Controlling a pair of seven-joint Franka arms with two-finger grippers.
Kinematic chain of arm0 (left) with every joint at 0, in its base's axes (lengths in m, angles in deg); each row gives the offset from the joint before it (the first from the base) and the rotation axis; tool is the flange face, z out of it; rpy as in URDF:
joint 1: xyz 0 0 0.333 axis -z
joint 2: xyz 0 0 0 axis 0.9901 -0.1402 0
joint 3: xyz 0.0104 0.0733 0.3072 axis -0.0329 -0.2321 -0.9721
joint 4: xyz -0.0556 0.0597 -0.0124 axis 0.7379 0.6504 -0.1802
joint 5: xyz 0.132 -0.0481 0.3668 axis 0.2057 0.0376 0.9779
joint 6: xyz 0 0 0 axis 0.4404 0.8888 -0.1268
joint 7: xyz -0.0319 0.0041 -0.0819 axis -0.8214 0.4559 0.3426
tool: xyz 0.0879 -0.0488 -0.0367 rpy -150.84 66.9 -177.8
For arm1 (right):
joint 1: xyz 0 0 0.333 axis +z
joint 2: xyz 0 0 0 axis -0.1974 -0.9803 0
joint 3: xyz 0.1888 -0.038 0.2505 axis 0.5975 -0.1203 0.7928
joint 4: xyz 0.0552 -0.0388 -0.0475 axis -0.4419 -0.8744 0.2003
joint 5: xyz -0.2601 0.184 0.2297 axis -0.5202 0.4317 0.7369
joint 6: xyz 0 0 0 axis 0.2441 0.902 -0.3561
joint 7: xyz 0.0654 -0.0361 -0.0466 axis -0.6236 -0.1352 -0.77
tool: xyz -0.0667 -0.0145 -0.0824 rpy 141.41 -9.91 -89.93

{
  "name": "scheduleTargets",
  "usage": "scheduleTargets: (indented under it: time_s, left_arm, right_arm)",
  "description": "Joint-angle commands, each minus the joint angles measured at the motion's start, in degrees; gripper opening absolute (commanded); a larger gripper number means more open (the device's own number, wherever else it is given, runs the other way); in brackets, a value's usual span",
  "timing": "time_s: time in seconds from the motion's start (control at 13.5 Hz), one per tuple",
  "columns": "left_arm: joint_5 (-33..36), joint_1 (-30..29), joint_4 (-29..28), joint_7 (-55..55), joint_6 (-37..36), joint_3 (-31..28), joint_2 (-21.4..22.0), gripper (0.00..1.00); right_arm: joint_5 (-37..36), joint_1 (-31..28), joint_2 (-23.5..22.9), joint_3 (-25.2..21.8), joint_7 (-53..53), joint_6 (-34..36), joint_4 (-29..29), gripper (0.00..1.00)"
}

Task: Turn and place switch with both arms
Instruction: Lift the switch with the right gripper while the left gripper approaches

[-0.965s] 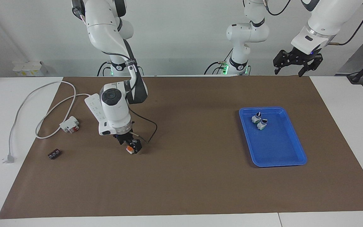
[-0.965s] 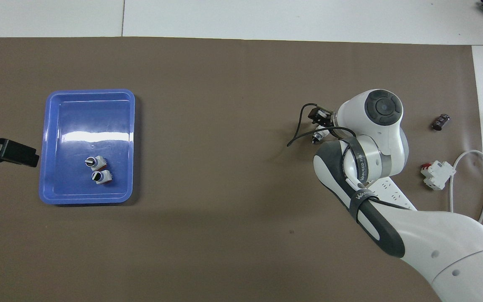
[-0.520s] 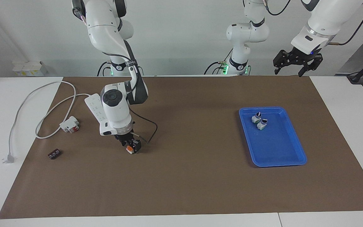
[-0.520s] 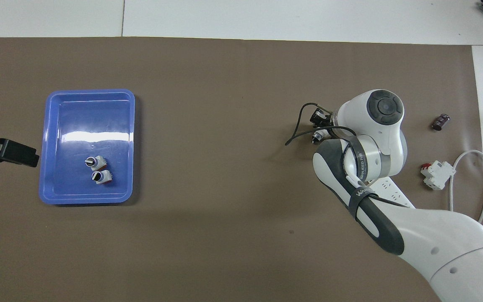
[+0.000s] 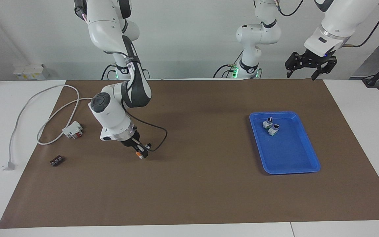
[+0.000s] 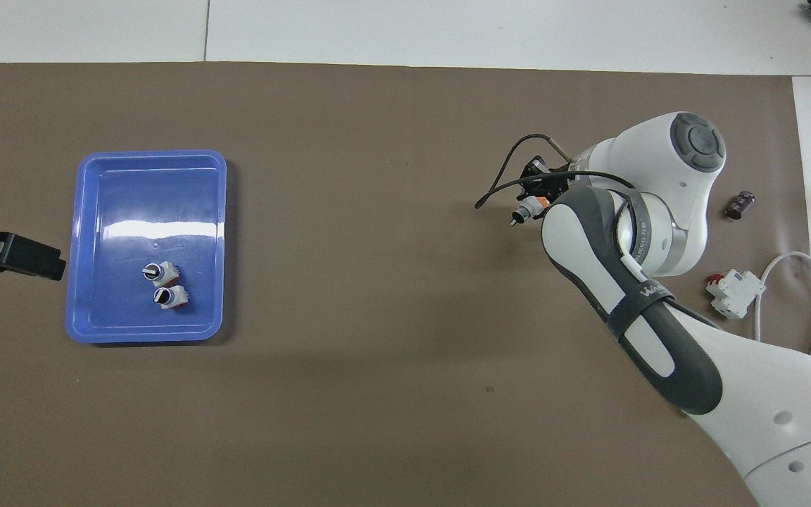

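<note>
Switch (image 5: 139, 154) first: it's pinched in your right hand (image 5: 140, 152), tipped on its side just over the brown mat on the counter (image 5: 189, 197), toward the right arm's end, with the orange block showing low and the little knob poking toward the middle of the counter. From overhead the knob points out at the open mat. I'd judge you're in the turning step, reorienting the piece before any transfer.

Nearer the robots than that sit a boxy white-and-red breaker (image 5: 72, 129), a power strip (image 6: 666, 325) hidden under your right arm, and its white cord (image 5: 38, 102); a tiny dark block (image 5: 57, 161) lies farther out.

Over at the left arm's end, the blue tray (image 5: 294, 164) already carries two switches (image 5: 271, 126), side by side in the part nearest the robots.

Your left hand (image 5: 310, 62) waits up in the air above the blue tray, fingers spread wide, nothing in them.

Next move, by my reading: carry the switch toward the middle, bring the left hand in to take it by the body, then set it in the tray beside the other two. Watch that dangling black cable (image 5: 158, 136) at your right wrist.
</note>
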State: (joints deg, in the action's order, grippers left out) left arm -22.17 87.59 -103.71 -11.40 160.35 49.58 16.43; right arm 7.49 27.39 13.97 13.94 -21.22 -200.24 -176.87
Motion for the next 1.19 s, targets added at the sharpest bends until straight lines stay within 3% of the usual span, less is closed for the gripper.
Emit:
scheduleTargets:
  time_s: [0.0,0.45,0.67,0.82,1.11]
  left_arm:
    - [-0.1,0.4,-1.3,0.5,0.1,-0.5,1.3,1.00]
    - [-0.1,0.4,-1.3,0.5,0.1,-0.5,1.3,1.00]
    - [-0.1,0.4,-1.3,0.5,0.1,-0.5,1.3,1.00]
    - [-0.1,0.5,-1.3,0.5,-0.1,-0.5,1.3,1.00]
    - [-0.1,0.6,-1.4,-0.1,-1.9,-0.4,1.5,1.00]
  right_arm:
    - [3.3,-0.2,2.4,0.8,13.8,5.0,3.1,0.00]
    - [21.1,0.2,3.2,7.1,39.7,8.8,13.5,0.00]
    - [25.3,0.1,3.2,11.4,48.3,8.3,16.0,0.00]
    - [27.3,0.3,3.1,11.8,52.8,7.8,16.1,0.00]
    - [27.5,1.6,3.3,13.1,52.2,7.9,16.1,0.00]
